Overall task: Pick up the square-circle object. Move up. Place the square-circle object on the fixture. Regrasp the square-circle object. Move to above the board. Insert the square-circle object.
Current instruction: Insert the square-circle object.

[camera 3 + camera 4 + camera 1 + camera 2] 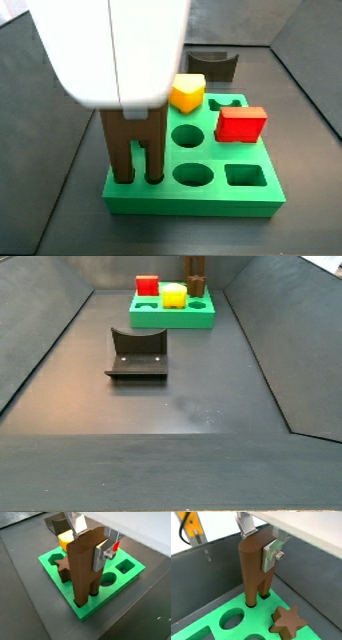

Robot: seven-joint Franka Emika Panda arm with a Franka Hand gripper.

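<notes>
Fingers (pixel 105 551) shown as silver plates clamped against the upper sides of the square-circle object (pixel 85 564), with the gripper (pixel 261 543) closed on it above the near corner of the board (pixel 130 577); the far finger only partly visible in both wrist views. Object held upright, its two lower ends entering holes at the board's edge, depth inside not discernible. In a side view, gripper body hidden behind a large white blur, only the object's legs (pixel 132 148) visible. Star block (pixel 288 621), yellow block (pixel 189 93) and red cube (pixel 242 124) seated on the board nearby. Fixture (pixel 138 354) well apart on the floor.
</notes>
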